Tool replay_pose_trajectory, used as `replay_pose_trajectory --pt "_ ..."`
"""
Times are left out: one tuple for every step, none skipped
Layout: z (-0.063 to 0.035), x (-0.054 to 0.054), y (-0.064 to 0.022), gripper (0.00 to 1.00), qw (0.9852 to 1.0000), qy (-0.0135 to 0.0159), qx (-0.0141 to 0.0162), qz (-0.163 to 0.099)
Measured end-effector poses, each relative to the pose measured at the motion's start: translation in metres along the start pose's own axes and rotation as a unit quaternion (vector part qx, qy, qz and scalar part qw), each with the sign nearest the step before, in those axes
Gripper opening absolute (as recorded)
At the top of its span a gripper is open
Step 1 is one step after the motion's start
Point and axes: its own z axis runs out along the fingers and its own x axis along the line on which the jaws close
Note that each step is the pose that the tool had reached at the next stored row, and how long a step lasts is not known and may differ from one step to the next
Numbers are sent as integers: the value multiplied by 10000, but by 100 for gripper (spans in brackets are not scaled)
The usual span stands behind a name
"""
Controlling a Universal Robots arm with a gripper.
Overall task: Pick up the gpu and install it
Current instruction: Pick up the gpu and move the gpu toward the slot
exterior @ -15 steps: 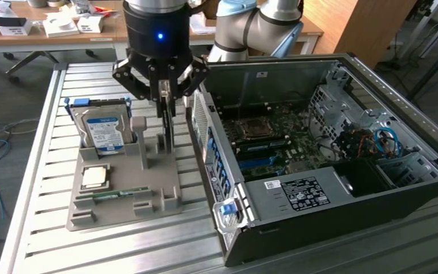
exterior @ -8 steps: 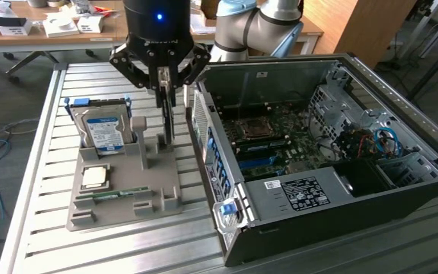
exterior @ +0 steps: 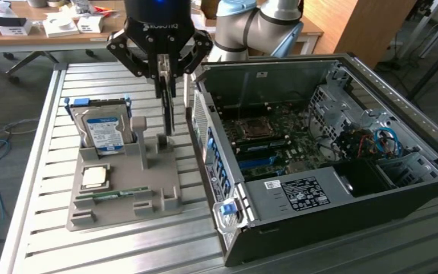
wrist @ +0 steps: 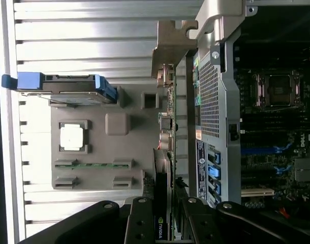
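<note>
Gripper (wrist: 165, 216) clenched on the gpu (wrist: 166, 137), card edge-on, long axis vertical, just beside the computer case (wrist: 216, 101).

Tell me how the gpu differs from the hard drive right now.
The gpu is a thin slab seen edge-on; the hard drive is thicker, with a blue-white label. The gpu is clamped in the gripper; the hard drive stands untouched in the gray holder. Both are upright.

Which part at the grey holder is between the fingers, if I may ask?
The thin dark circuit card, held edge-on; the silver hard drive, square processor chip and green memory stick rest untouched.
</note>
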Motion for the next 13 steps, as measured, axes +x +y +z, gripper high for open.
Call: replay_pose_trajectory --pt "-19 0 1 26 10000 0 0 0" --pt "-37 -1 2 26 10000 0 0 0" --pt "-56 -2 3 26 10000 0 0 0" --pt "-74 -3 4 26 10000 0 0 0" --pt "-91 -4 5 26 10000 0 0 0" --pt "-105 -4 6 26 10000 -1 -1 0" --pt "-115 -4 6 26 10000 0 -1 0" --pt "-116 -4 6 26 10000 -1 -1 0" --pt "-116 -4 6 26 10000 -1 -1 0" --pt "-117 -5 6 26 10000 -1 -1 0" --pt "-117 -5 6 26 10000 0 0 0" --pt "-117 -5 6 26 10000 0 0 0" --pt "-117 -5 6 26 10000 0 0 0"
